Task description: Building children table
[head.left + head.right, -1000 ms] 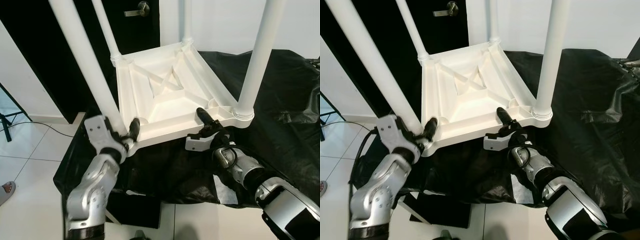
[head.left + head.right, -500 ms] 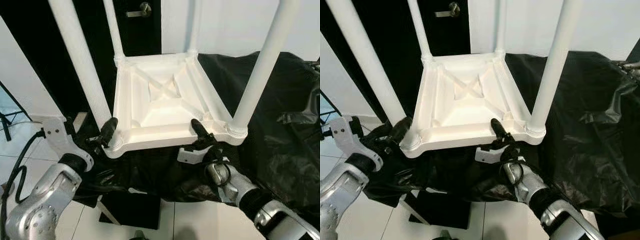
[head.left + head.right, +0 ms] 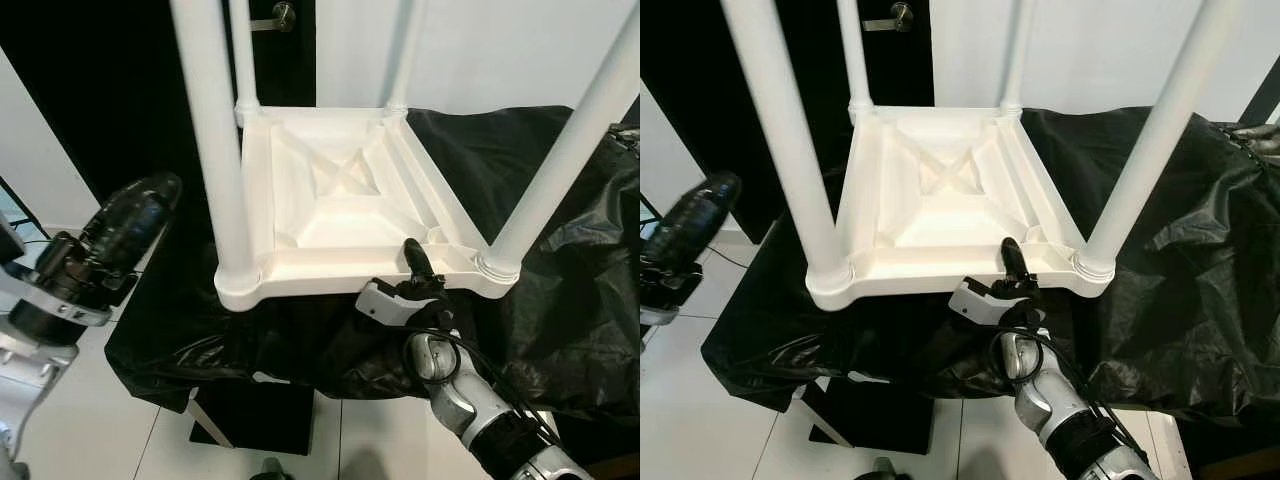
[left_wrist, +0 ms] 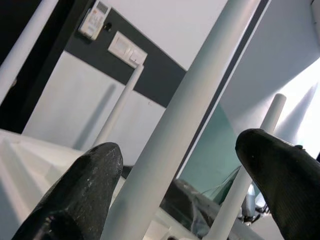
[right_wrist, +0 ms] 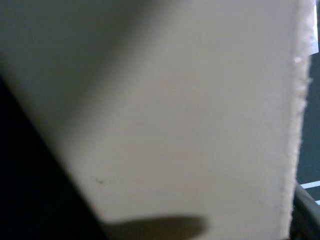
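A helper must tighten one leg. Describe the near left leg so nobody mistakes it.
An upturned white plastic table lies on a black sheet, four round white legs pointing up. The near left leg rises from the front corner, nearest the left gripper.

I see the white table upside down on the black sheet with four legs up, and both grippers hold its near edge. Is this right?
Not quite. The right gripper is at the near edge of the white table on the black sheet, but the left gripper is off it, apart from the near-left leg, fingers open, as the left eye view shows.
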`<state>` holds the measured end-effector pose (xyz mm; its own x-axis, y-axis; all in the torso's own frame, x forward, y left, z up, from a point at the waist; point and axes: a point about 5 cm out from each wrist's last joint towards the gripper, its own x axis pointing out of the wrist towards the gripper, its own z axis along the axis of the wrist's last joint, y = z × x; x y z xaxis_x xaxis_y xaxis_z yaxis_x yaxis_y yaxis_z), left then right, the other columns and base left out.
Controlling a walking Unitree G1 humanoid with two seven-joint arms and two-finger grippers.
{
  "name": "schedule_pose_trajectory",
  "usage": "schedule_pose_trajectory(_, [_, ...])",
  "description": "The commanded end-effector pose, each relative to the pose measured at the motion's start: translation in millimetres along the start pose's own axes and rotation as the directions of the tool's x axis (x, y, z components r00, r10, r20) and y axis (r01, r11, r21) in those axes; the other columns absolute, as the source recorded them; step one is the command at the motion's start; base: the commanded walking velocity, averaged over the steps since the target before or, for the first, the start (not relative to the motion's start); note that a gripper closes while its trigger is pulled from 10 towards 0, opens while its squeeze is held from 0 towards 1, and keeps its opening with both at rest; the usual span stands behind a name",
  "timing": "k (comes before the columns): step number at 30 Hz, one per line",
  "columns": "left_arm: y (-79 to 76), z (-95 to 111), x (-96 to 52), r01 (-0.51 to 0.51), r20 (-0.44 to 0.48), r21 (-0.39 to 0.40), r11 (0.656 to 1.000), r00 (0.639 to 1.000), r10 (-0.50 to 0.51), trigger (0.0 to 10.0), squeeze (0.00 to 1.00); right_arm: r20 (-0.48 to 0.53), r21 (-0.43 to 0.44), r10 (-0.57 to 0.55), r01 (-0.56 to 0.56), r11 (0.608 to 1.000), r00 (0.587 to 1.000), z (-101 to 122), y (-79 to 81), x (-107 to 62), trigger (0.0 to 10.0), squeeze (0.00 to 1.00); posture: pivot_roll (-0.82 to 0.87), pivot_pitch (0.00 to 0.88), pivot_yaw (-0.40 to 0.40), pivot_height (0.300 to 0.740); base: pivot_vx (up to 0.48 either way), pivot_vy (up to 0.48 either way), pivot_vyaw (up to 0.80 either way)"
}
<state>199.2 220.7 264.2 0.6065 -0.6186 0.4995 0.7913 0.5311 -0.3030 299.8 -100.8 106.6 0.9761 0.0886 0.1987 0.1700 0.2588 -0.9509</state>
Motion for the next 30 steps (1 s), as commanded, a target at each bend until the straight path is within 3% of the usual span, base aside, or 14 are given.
schedule_pose_trajectory(1, [-3.6,-2.3,-0.4,0.045,-0.028,-0.007,0.999,0.999,-0.045,10.0,0.0,0.002,0.066,-0.224,0.223,0.973,0.975,6.4,-44.4,17.6,10.0,0.0,0.08,0.0,-0.011,0.74,0.0,0.0,0.0])
schedule_pose_trajectory(4, [0.1,-7.0,-4.3,0.014,-0.052,-0.014,1.0,0.999,-0.015,10.0,0.0,-0.029,0.109,-0.254,0.256,0.96,0.967,6.0,-50.4,18.7,10.0,0.0,0.08,0.0,-0.012,0.74,0.0,0.0,0.0])
schedule_pose_trajectory(5, [6.5,-7.7,-10.6,0.009,-0.055,-0.008,1.0,0.998,-0.009,10.0,0.0,-0.066,0.176,-0.288,0.296,0.939,0.955,8.1,-59.3,19.2,10.0,0.0,0.07,0.0,-0.011,0.74,0.0,0.0,0.0])
schedule_pose_trajectory(9, [11.4,-6.7,-14.5,-0.002,-0.052,-0.019,1.0,0.999,0.001,10.0,0.0,-0.105,0.255,-0.331,0.348,0.902,0.938,10.5,-69.8,19.9,10.0,0.0,0.08,0.0,-0.011,0.74,0.0,0.0,0.0])
schedule_pose_trajectory(14, [15.5,-10.7,-16.3,-0.021,-0.064,-0.063,0.998,0.998,0.017,10.0,0.0,-0.171,0.443,-0.4,0.433,0.785,0.9,20.1,-93.0,23.8,10.0,0.0,0.07,0.0,-0.011,0.74,0.0,0.0,0.0])
schedule_pose_trajectory(18, [15.7,-14.4,-15.3,-0.026,-0.077,-0.061,0.998,0.997,0.022,10.0,0.0,-0.177,0.515,-0.397,0.429,0.743,0.901,22.9,-97.8,24.9,10.0,0.0,0.07,0.0,-0.012,0.74,0.0,0.0,0.0])
schedule_pose_trajectory(20, [16.7,-17.7,-13.3,-0.03,-0.075,-0.069,0.997,0.997,0.025,10.0,0.0,-0.181,0.623,-0.398,0.418,0.661,0.899,26.9,-102.7,24.5,10.0,0.0,0.07,0.0,-0.009,0.74,0.0,0.0,0.0])
schedule_pose_trajectory(22, [16.7,-17.7,-13.3,-0.03,-0.075,-0.069,0.997,0.997,0.025,10.0,0.0,-0.181,0.623,-0.398,0.418,0.661,0.899,26.9,-102.7,24.5,10.0,0.0,0.07,0.0,-0.009,0.74,0.0,0.0,0.0])
schedule_pose_trajectory(23, [17.0,-19.1,-12.3,-0.029,-0.073,-0.077,0.997,0.997,0.023,10.0,0.0,-0.178,0.667,-0.401,0.41,0.622,0.899,28.8,-105.3,24.2,10.0,0.0,0.07,0.0,-0.009,0.74,0.0,0.0,0.0])
schedule_pose_trajectory(24, [17.0,-19.1,-12.3,-0.029,-0.073,-0.077,0.997,0.997,0.023,10.0,0.0,-0.178,0.667,-0.401,0.41,0.622,0.899,28.8,-105.3,24.2,10.0,0.0,0.07,0.0,-0.009,0.74,0.0,0.0,0.0])
schedule_pose_trajectory(27, [16.2,-27.1,-6.9,-0.019,-0.084,-0.098,0.995,0.996,0.011,10.0,0.0,-0.164,0.866,-0.334,0.298,0.402,0.928,36.4,-114.2,26.2,10.0,0.0,0.06,0.0,-0.002,0.74,0.0,0.0,0.0])
schedule_pose_trajectory(28, [16.2,-27.1,-6.9,-0.019,-0.084,-0.098,0.995,0.996,0.011,10.0,0.0,-0.164,0.866,-0.334,0.298,0.402,0.928,36.4,-114.2,26.2,10.0,0.0,0.06,0.0,-0.002,0.74,0.0,0.0,0.0])
schedule_pose_trajectory(29, [15.3,-29.6,-4.1,-0.011,-0.083,-0.109,0.994,0.997,0.002,10.0,0.0,-0.123,0.933,-0.301,0.214,0.29,0.946,41.0,-116.7,26.8,10.0,0.0,0.06,0.0,0.0,0.74,0.0,0.0,0.0])
schedule_pose_trajectory(30, [15.0,-30.2,-3.4,-0.01,-0.082,-0.11,0.994,0.997,0.001,10.0,0.0,-0.105,0.951,-0.29,0.181,0.25,0.951,42.9,-117.1,26.8,10.0,0.0,0.06,0.0,0.0,0.74,0.0,0.0,0.0])
